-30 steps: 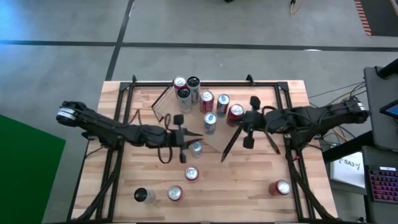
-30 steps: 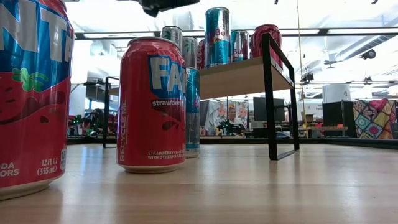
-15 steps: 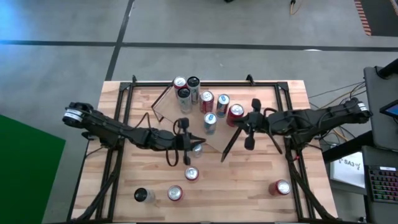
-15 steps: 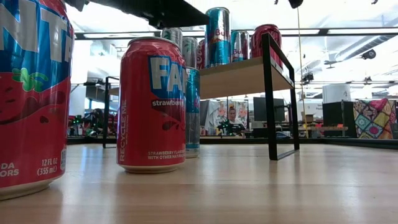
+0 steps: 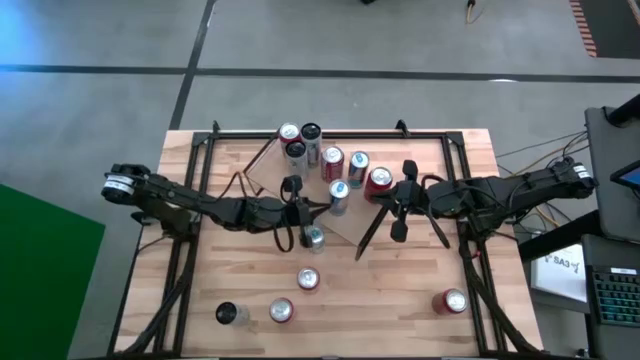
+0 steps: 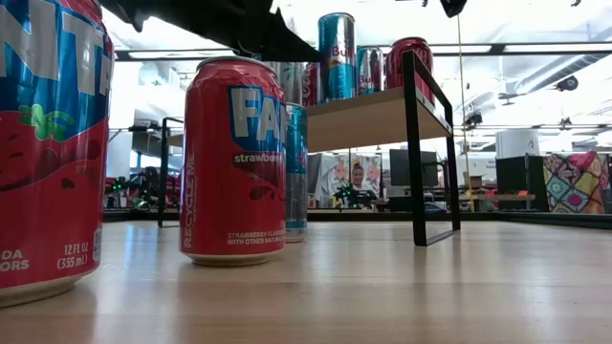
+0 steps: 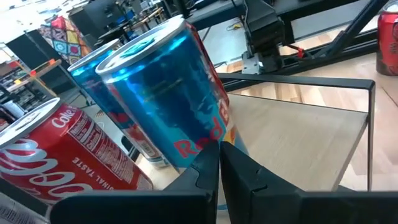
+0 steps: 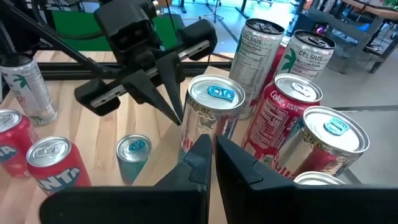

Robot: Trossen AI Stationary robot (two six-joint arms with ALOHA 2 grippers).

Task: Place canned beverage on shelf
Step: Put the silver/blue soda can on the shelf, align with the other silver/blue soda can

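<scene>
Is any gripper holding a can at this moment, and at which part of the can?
Nothing is held. The left gripper is shut with empty fingers beside the blue can on the shelf. The right gripper is shut and empty too.

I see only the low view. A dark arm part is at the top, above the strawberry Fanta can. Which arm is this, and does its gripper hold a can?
Observer: It is the left arm. The left gripper is shut and holds nothing. Its tips point at a blue Red Bull can standing on the shelf.
Operator: And where is the right gripper?
Observer: The right gripper is also shut and empty. It hangs by the cans on the shelf, near a Coca-Cola can.
Operator: Is any can on the table outside my view?
Observer: Yes. A red can stands alone on the right arm's side of the table, apart from the others.
</scene>
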